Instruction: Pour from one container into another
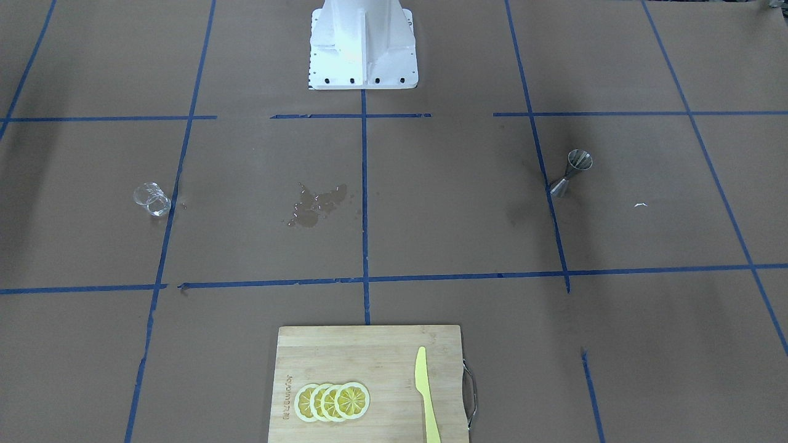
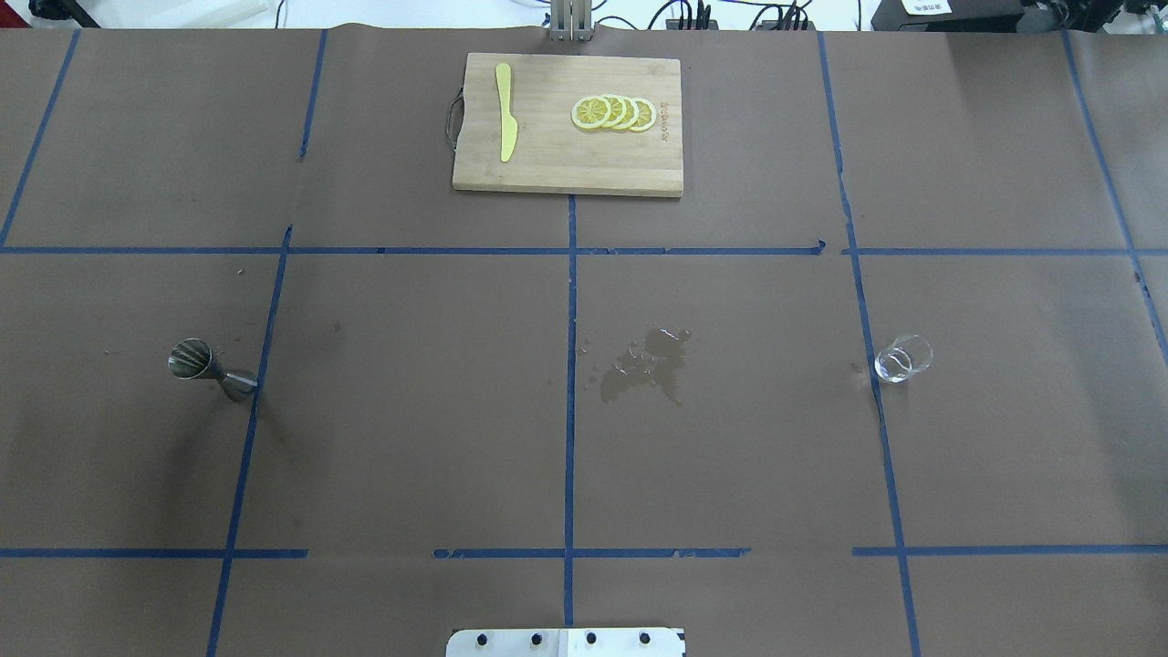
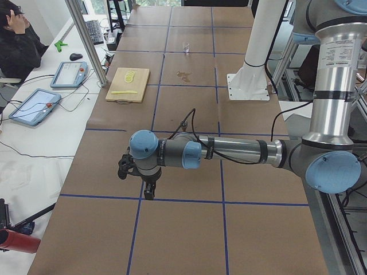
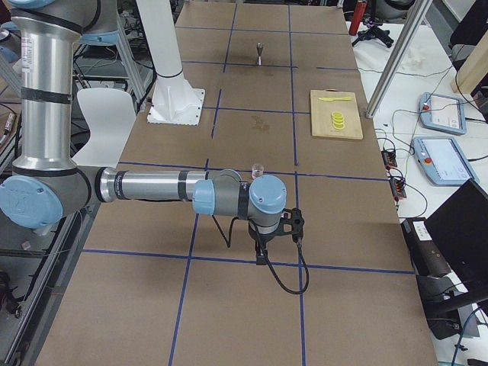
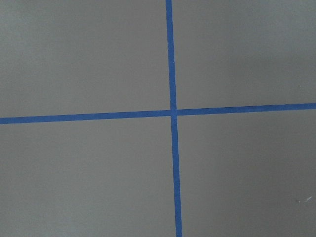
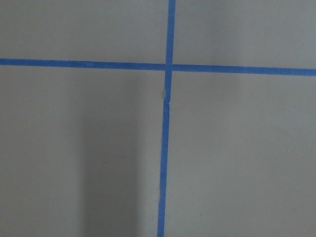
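The small clear cup stands upright on the brown paper on the robot's right side, also visible as the cup. The steel jigger stands upright on the robot's left side beside a blue tape line. Neither gripper shows in the overhead or front view. My left gripper hangs well above the table's left end, far from the jigger. My right gripper hangs well above the right end, just past the cup. I cannot tell whether either is open or shut. Both wrist views show only paper and tape.
A wet spill darkens the paper between cup and jigger. A wooden cutting board at the far edge carries lemon slices and a yellow knife. The white robot base stands at the middle of the near edge. A person sits beyond the far side.
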### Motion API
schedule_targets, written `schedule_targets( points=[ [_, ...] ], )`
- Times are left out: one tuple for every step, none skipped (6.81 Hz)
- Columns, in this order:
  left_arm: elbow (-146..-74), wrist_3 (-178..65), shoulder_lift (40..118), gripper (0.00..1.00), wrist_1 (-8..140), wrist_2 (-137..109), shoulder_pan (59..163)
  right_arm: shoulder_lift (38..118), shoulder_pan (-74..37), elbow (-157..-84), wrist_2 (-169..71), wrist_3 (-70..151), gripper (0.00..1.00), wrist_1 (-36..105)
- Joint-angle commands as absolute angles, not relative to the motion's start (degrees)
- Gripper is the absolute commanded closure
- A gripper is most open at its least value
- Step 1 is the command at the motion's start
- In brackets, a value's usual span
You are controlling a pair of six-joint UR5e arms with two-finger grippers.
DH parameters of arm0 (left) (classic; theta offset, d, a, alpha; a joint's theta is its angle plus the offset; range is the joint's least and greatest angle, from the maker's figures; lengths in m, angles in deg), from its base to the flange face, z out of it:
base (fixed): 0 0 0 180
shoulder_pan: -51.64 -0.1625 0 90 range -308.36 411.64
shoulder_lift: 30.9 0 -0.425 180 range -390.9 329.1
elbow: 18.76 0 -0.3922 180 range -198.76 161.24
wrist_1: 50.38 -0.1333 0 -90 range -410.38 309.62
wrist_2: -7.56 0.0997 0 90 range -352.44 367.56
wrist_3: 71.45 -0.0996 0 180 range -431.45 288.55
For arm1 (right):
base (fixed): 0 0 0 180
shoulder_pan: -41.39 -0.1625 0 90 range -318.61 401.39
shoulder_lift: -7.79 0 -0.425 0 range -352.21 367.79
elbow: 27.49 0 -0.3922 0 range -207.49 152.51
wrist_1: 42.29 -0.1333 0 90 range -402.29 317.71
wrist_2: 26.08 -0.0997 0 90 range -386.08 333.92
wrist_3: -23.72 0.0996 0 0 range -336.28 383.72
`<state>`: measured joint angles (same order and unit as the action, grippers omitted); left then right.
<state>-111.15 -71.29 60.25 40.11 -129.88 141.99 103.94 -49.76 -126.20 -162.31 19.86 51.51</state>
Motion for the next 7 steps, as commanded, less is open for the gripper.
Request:
schedule_targets(
  points=[
    [-111.83, -71.27, 60.33, 0.0, 40.5, -129.73, 141.99, 103.68, -49.76, -126.8, -162.14, 19.77, 0.0, 51.49],
    [-114.35, -71.18, 60.33, 0.0, 40.5, -129.46, 141.99, 103.68, -49.84, -126.64, -162.4, 19.77, 0.0, 51.49],
    [-118.21, -71.01, 61.29, 0.0, 40.5, -129.37, 141.9, 103.68, -49.84, -126.81, -162.58, 19.85, 0.0, 51.49],
    [-120.77, -69.09, 63.82, 0.0, 40.76, -129.46, 141.46, 103.42, -49.84, -127.85, -162.49, 19.85, 0.0, 51.49],
    [-120.36, -66.64, 68.9, 0.0, 41.11, -129.64, 139.63, 102.98, -49.76, -128.04, -162.58, 19.94, 0.0, 51.49],
    [-121.75, -66.0, 69.82, 0.0, 40.77, -130.33, 137.87, 102.98, -49.84, -128.56, -162.58, 19.94, 0.0, 51.49],
    [-122.98, -65.3, 69.83, 0.0, 40.76, -132.6, 135.59, 102.98, -49.76, -129.09, -163.01, 19.94, 0.0, 51.4]
  ],
)
